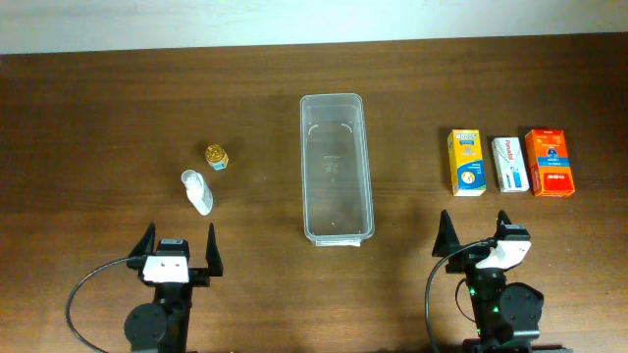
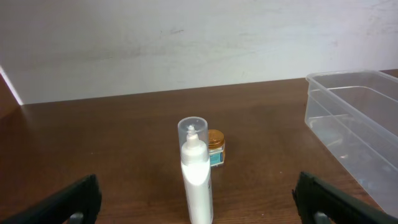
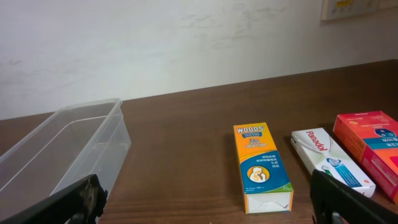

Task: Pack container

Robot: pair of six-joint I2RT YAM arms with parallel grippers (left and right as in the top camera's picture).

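The clear plastic container stands empty in the middle of the table; it also shows in the left wrist view and the right wrist view. A white bottle with a clear cap stands left of it, with a small gold-lidded jar behind. Three boxes lie at the right: yellow-orange, white and orange-red. My left gripper is open and empty, just before the bottle. My right gripper is open and empty, before the boxes.
The brown wooden table ends at a white wall at the back. Black cables loop beside both arm bases at the front edge.
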